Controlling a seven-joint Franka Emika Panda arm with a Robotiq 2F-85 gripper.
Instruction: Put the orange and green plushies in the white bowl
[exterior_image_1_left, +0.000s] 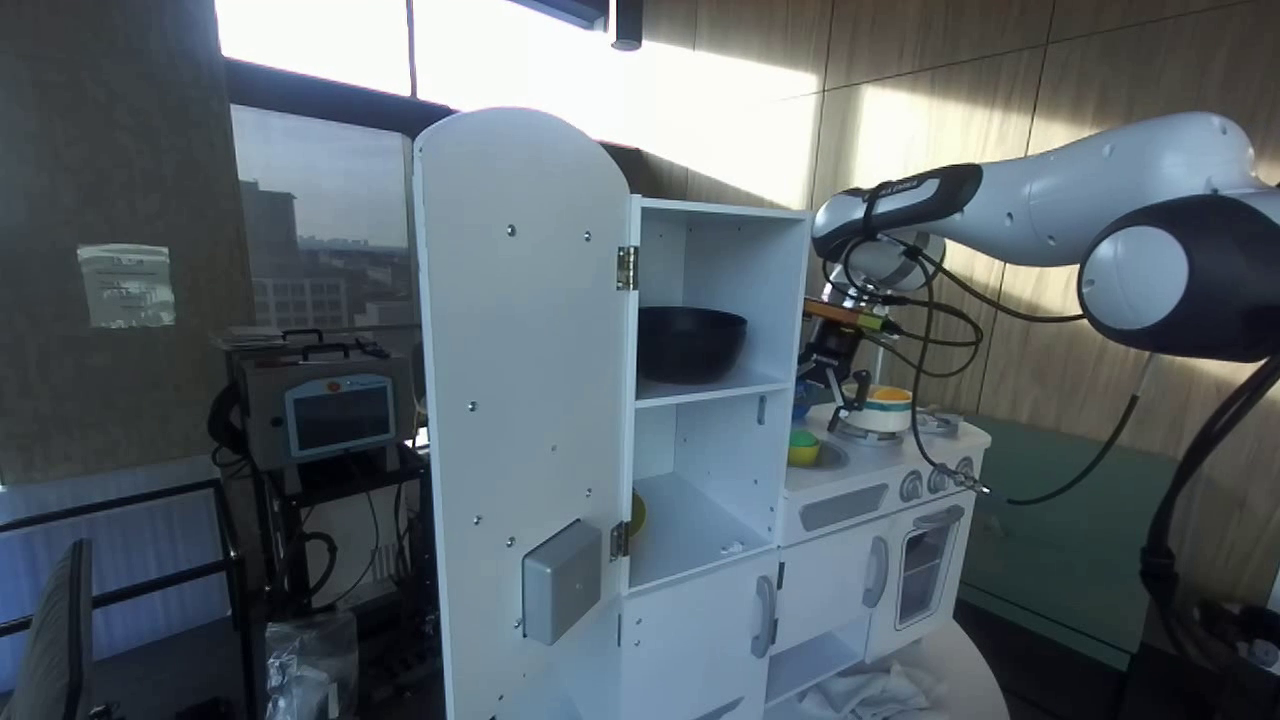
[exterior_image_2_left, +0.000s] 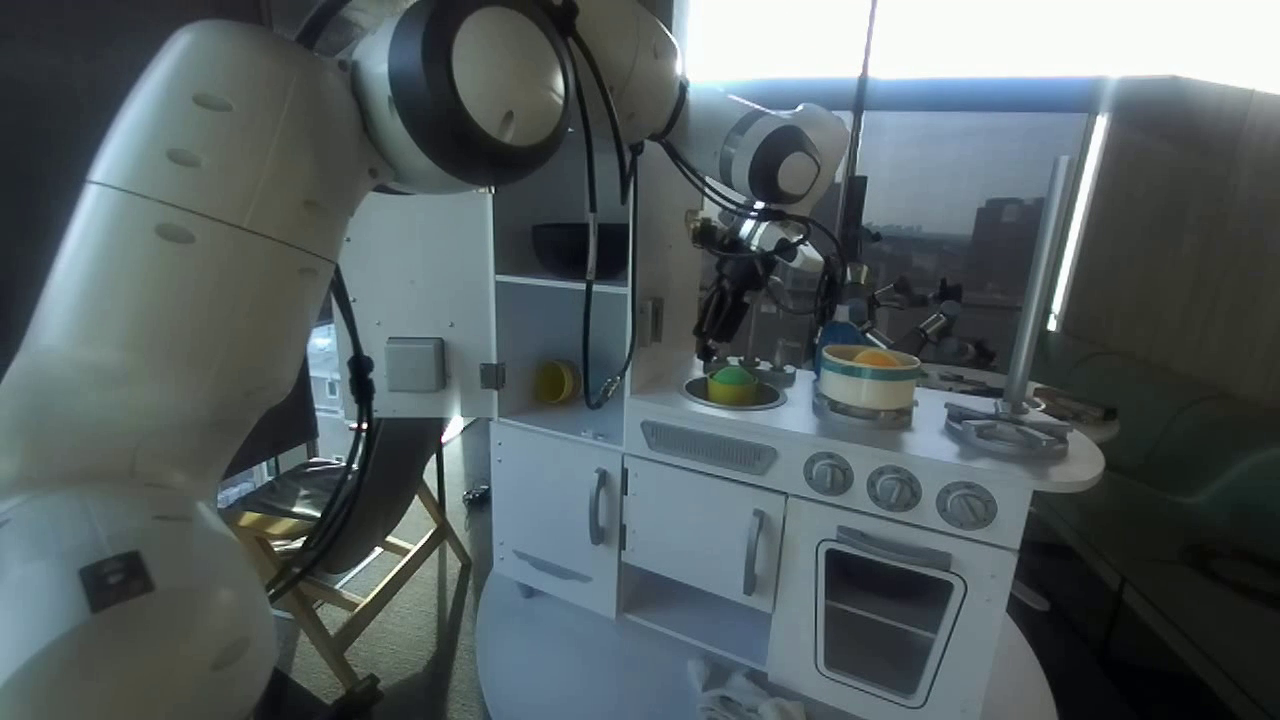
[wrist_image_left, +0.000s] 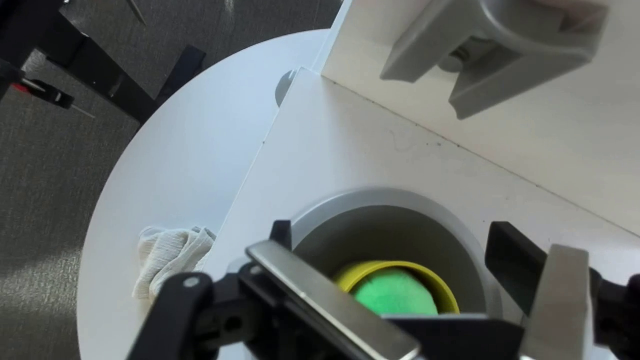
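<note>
The green plushie (exterior_image_2_left: 733, 376) sits in a yellow cup (exterior_image_2_left: 733, 394) inside the toy kitchen's round sink (wrist_image_left: 390, 194). It also shows in the wrist view (wrist_image_left: 395, 292), partly hidden by my finger linkage. The orange plushie (exterior_image_2_left: 876, 357) lies in a round white bowl (exterior_image_2_left: 868, 392) with a teal band, standing on a burner; they show in both exterior views. My gripper (wrist_image_left: 393, 240) is open and empty above the sink, its fingertips apart on either side of it in the wrist view. In an exterior view my gripper (exterior_image_2_left: 706, 350) is just above and behind the cup.
A dark bowl (exterior_image_1_left: 692, 345) stands on the upper cabinet shelf, and another yellow cup (exterior_image_2_left: 556, 382) lies on the lower one. A grey bracket (wrist_image_left: 500, 50) juts from the cabinet wall beside the sink. A grey post (exterior_image_2_left: 1040, 280) rises by the right burner. The cabinet door (exterior_image_1_left: 525, 350) stands open.
</note>
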